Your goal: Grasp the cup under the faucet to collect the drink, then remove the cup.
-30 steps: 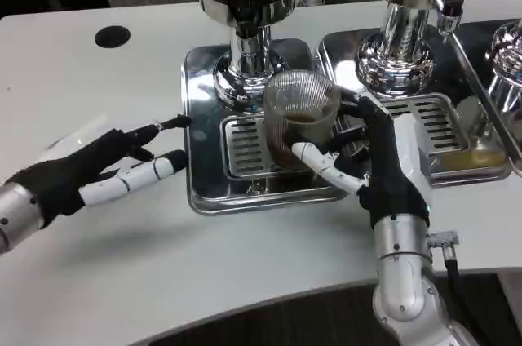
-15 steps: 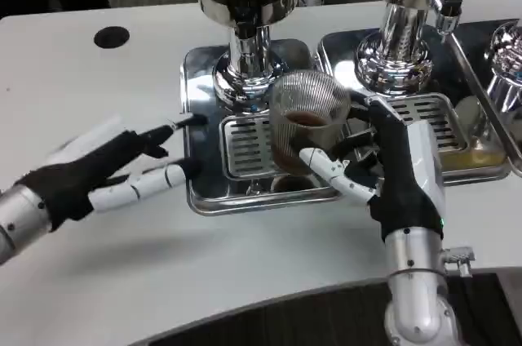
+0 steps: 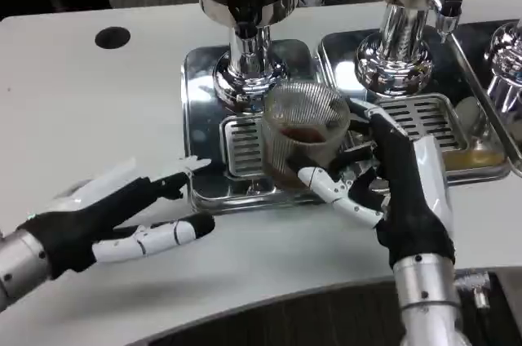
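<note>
Cup [image 3: 303, 130], ribbed and clear with brown drink in its lower part, was held by the right hand [image 3: 397, 188] over the slotted drip tray [image 3: 241, 150], in front of the left dispenser [image 3: 245, 3] and leaning slightly. The fingers [image 3: 336, 189] were clamped around its lower wall, from the near and right sides. The left hand [image 3: 106, 219] hovered near the tray's front left corner with its fingers [image 3: 159, 236] apart, holding nothing; it was clear of the white surface [image 3: 98, 109].

Risks, as judged:
- The cup was open-topped and tilted; further tilt or a jerk on withdrawal could slop the drink.
- Thin walls might buckle under a hard squeeze, or slip under a light one.
- The raised tray rim and the second dispenser [image 3: 400, 36] close alongside could snag the cup or hand.
</note>
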### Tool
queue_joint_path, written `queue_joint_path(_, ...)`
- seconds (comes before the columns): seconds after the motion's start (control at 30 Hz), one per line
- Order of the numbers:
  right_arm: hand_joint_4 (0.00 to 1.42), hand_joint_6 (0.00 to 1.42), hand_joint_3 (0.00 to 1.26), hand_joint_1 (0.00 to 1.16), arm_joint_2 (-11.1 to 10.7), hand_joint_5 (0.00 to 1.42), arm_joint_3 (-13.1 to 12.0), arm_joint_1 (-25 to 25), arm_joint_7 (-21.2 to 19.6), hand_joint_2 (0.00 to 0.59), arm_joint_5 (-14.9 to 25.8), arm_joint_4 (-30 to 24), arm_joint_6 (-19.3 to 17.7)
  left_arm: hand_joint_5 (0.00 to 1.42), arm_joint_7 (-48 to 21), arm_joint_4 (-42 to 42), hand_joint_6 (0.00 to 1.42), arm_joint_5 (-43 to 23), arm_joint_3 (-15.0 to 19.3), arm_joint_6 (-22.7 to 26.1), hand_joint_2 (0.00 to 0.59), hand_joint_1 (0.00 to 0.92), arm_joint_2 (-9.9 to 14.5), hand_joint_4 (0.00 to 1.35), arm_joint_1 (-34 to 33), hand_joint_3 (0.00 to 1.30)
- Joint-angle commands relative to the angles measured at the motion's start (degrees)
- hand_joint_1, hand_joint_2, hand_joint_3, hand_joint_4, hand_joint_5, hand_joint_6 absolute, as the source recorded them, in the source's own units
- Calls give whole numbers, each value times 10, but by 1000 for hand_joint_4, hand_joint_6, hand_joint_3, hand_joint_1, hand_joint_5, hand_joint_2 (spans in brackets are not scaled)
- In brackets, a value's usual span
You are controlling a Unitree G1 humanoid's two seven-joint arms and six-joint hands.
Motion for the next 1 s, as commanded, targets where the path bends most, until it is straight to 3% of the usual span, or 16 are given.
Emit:
queue_joint_path(0.03, 423, 1084, 438, 643, 1, 698, 1, 16, 9, 212, 1, -41, -3, 1, -8, -16, 196, -16, 15, 8, 176, 0, 16, 0, 15, 99)
queue_joint_path(0.27, 423, 1084, 442, 642, 0, 698, 8, 57, 26, 212, -4, -88, -2, 1, -11, -38, 200, -24, 26, 16, 176, 0, 21, 0, 29, 99)
queue_joint_path(1.0, 423, 1084, 453, 631, 1, 714, 9, 72, 40, 220, -4, -95, 1, 1, -7, -65, 209, -31, 42, 27, 175, 0, 19, 0, 46, 107)
